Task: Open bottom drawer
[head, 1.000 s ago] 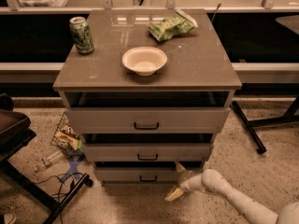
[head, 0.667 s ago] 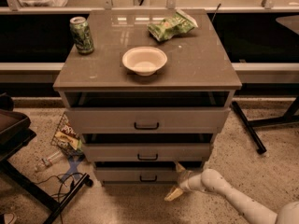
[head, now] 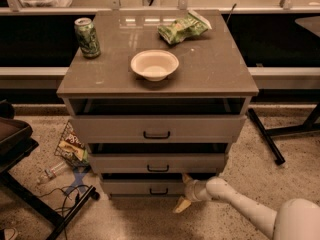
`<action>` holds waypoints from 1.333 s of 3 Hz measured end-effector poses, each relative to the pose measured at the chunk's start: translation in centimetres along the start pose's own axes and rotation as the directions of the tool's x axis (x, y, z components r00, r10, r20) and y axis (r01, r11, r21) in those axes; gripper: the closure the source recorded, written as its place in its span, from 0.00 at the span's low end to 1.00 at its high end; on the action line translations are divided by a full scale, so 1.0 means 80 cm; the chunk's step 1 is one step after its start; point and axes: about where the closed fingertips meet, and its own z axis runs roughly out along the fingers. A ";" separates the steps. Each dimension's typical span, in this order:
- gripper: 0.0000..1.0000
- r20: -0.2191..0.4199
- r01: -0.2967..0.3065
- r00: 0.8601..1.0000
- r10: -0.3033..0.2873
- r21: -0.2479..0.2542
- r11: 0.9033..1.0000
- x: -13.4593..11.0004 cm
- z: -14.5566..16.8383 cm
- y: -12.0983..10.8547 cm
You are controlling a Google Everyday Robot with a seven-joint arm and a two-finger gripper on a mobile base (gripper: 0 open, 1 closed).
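The bottom drawer [head: 142, 187] is the lowest and narrowest of the cabinet's three grey fronts, with a small black bar handle [head: 158, 191]. It stands pulled out a little, with a dark gap above its front. My gripper [head: 184, 191] is at the right end of that drawer front, low near the floor. One finger [head: 187, 178] points up in front of the panel's top edge and the other finger [head: 181, 204] points down below it. The white arm [head: 240, 204] reaches in from the lower right.
The middle drawer [head: 158, 162] and top drawer [head: 157, 128] also stand out a little. On the cabinet top are a green can [head: 87, 37], a white bowl [head: 154, 64] and a green chip bag [head: 183, 29]. A snack bag [head: 71, 147], bottle and cables lie on the floor left. A dark chair [head: 15, 144] is at left, and a black stand leg [head: 266, 136] at right.
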 end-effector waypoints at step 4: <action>0.64 -0.063 0.052 0.997 -0.055 -0.044 0.998 0.003 0.041 -0.001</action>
